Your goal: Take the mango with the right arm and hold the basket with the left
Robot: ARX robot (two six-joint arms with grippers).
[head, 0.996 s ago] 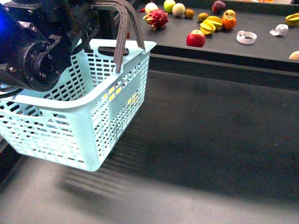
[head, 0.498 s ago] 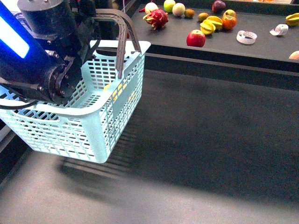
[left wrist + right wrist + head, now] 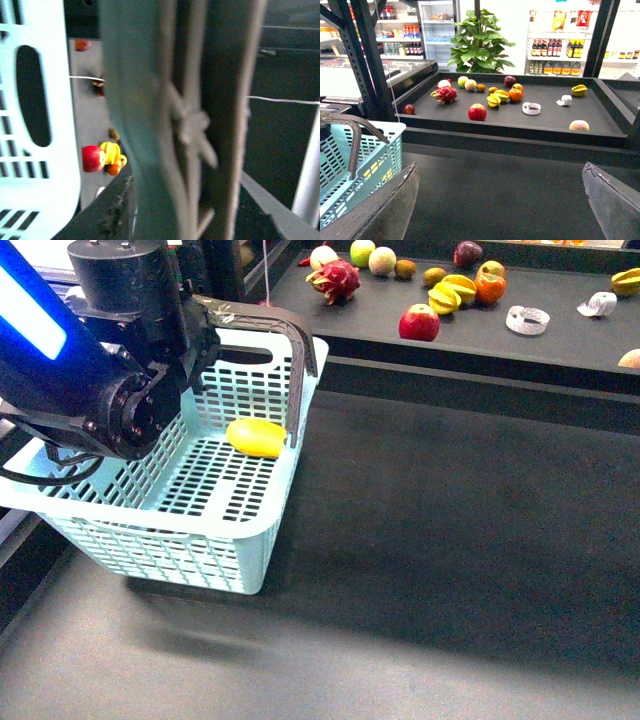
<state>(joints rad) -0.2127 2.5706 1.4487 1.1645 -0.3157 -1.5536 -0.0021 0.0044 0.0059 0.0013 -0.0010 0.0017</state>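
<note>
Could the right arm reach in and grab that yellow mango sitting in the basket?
Probably yes. The mango lies uncovered on the floor of the basket, open from above. The handle and the left arm crowd one side, and the right gripper is open.

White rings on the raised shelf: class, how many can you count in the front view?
2. One white ring lies on the shelf right of the red apple. The second ring sits farther right and further back. The view shows only part of the shelf, so more may be hidden.
</note>
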